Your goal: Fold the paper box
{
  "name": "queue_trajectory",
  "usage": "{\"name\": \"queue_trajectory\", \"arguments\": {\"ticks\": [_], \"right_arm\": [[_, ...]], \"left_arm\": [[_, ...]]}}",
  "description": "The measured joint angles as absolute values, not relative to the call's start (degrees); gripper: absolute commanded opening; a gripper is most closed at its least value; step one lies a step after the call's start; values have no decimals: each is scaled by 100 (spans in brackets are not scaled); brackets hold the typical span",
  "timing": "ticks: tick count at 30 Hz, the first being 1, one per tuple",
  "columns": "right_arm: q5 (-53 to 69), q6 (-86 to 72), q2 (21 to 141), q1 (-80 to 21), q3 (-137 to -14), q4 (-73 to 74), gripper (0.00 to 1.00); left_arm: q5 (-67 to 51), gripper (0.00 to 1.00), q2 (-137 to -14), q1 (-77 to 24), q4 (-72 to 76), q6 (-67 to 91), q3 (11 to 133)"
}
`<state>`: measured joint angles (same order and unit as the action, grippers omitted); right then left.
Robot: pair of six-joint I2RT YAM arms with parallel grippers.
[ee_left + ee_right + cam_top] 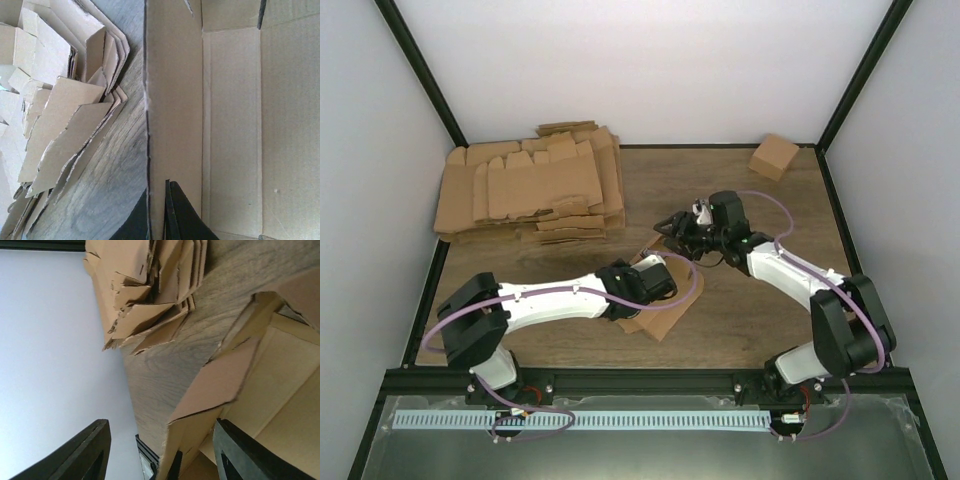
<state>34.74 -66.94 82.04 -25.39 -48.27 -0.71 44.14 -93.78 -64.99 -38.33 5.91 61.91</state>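
The brown paper box blank [670, 300] lies partly unfolded on the table in front of the arms. My left gripper [656, 274] grips it. In the left wrist view the left gripper [157, 189] is shut on an upright side wall [172, 100] of the box, one finger on each face. My right gripper [666, 230] hovers at the box's far edge. In the right wrist view it [161, 426] is open wide, with a raised box flap [220, 380] just ahead of its right finger [250, 455], and I cannot tell whether they touch.
A stack of flat cardboard blanks [530, 185] lies at the back left, close to the box, and shows in both wrist views [55, 110] [145, 285]. A folded small box [773, 156] sits at the back right. Walls enclose the table.
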Motion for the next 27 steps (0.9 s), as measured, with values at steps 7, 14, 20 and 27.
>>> {"name": "queue_trajectory", "arguments": {"ticks": [7, 14, 20, 27], "right_arm": [[3518, -6707, 8635, -2650, -4829, -69, 37], [3656, -6661, 8978, -2759, -5004, -95, 1], [3763, -6556, 9192, -2757, -5192, -145, 1], [3892, -6436, 9389, -2757, -5201, -425, 1]], "left_arm": [[4541, 4, -9507, -6534, -3854, 591, 6270], [4591, 36, -9638, -6534, -3874, 622, 6270], [4082, 87, -9590, -6484, -3863, 624, 6311], [2213, 100, -8746, -5714, -3754, 764, 6377]]}}
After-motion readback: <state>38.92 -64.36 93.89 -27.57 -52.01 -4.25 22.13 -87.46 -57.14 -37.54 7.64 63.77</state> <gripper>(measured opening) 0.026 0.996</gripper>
